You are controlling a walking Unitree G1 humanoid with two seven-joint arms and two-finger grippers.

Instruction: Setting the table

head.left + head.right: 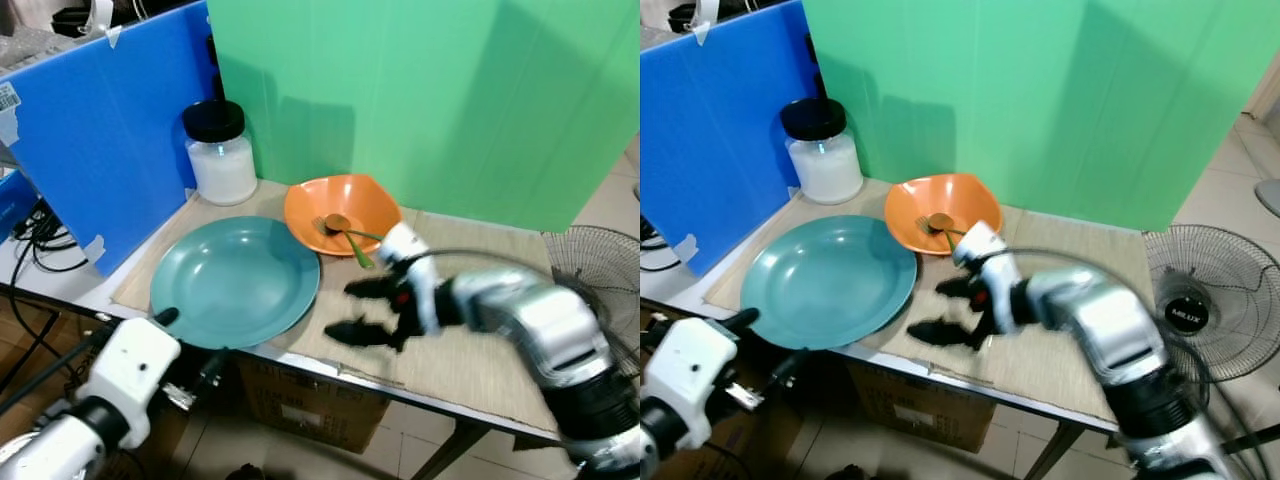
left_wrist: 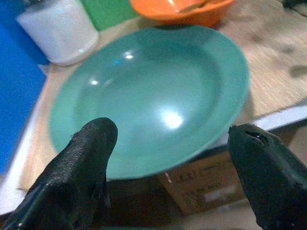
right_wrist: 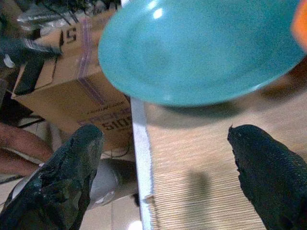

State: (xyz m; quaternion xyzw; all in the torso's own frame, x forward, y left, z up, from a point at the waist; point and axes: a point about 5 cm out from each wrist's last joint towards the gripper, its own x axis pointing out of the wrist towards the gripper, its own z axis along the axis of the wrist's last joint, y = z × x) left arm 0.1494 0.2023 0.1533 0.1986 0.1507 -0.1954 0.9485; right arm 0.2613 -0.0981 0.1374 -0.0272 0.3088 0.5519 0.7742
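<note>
The teal plate (image 1: 235, 282) lies on the woven mat (image 1: 470, 350) at the table's near edge, touching the orange bowl (image 1: 343, 212) (a spoon (image 1: 343, 227), probably, rests inside). The right gripper (image 1: 358, 310) hovers just beside the plate, fingers spread, empty. The left gripper (image 2: 168, 158) hovers just off the table edge, also wide open and empty.

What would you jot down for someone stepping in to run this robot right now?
Right hand: open, empty, over the woven mat, beside the teal plate.
Left hand: open, empty, off the table's near edge, facing the plate.
Orange bowl, with a spoon inside, sits behind the plate, touching its rim. White jar stands at the back.
Done: plate and bowl are on the mat.
Left: probably laying the spoon out.
</note>
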